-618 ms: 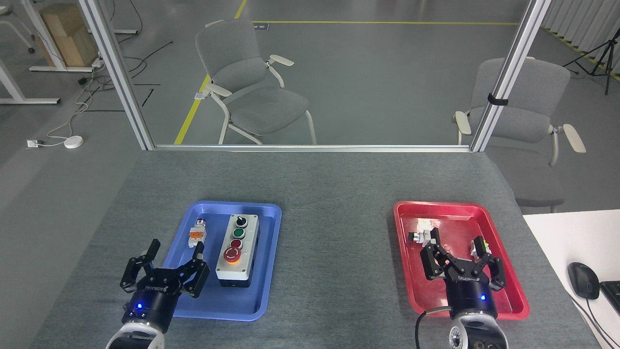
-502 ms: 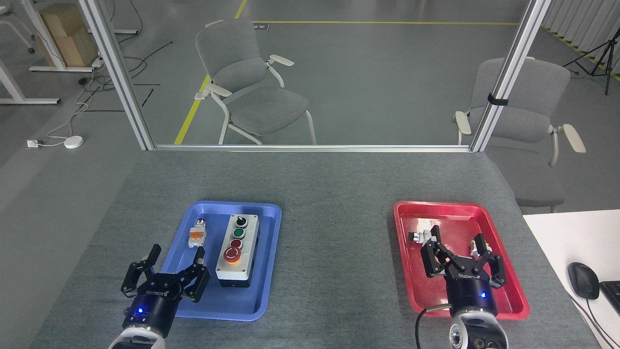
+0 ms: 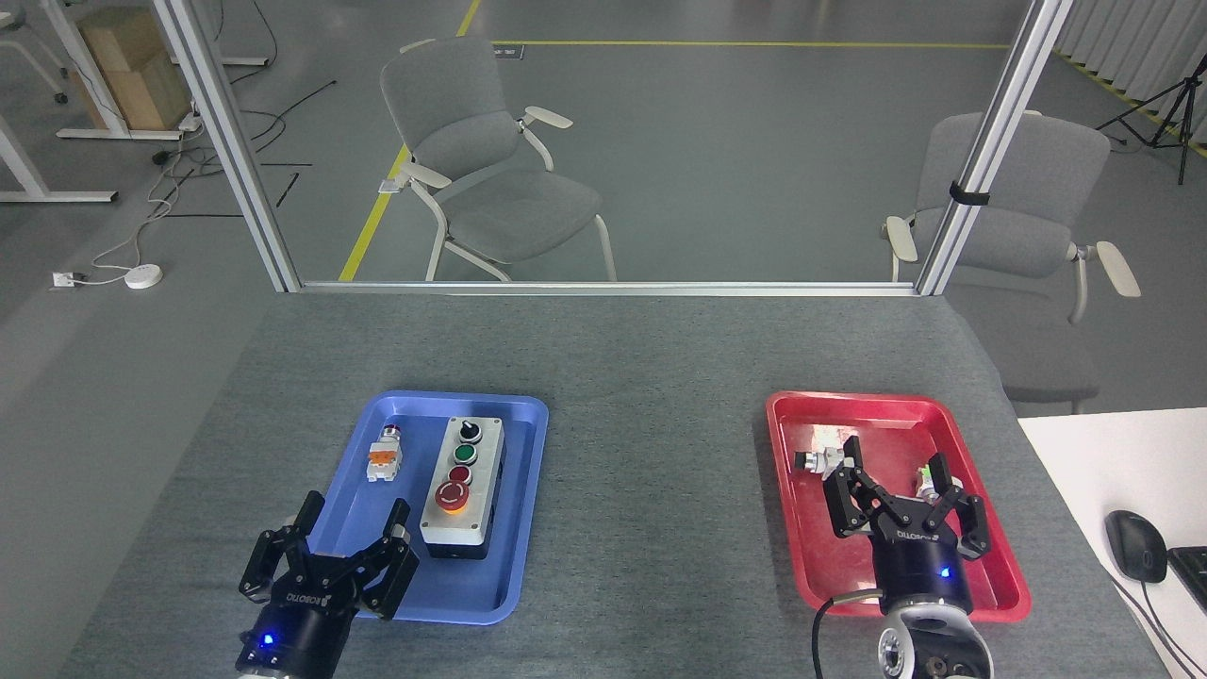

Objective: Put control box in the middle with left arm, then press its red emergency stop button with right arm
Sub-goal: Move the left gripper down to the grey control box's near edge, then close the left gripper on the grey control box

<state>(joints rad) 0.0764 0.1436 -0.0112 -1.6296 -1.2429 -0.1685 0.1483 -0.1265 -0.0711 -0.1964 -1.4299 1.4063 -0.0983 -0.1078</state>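
Note:
The grey control box lies lengthwise in the blue tray, left of the table's middle. Its red emergency stop button sits at the near end on a yellow ring, behind it a small red, a green and a black button. My left gripper hovers open over the tray's near left corner, just left of the box and apart from it. My right gripper, with its black cable, hangs open over the red tray, nothing between its fingers.
A small orange and white switch part lies in the blue tray left of the box. Small parts lie in the red tray. A white desk with a mouse stands at the right. Chairs and metal frame posts stand beyond the far edge.
My left gripper has drawn back toward me and slightly right, lower in view. My right gripper has not moved. Box and trays have not moved.

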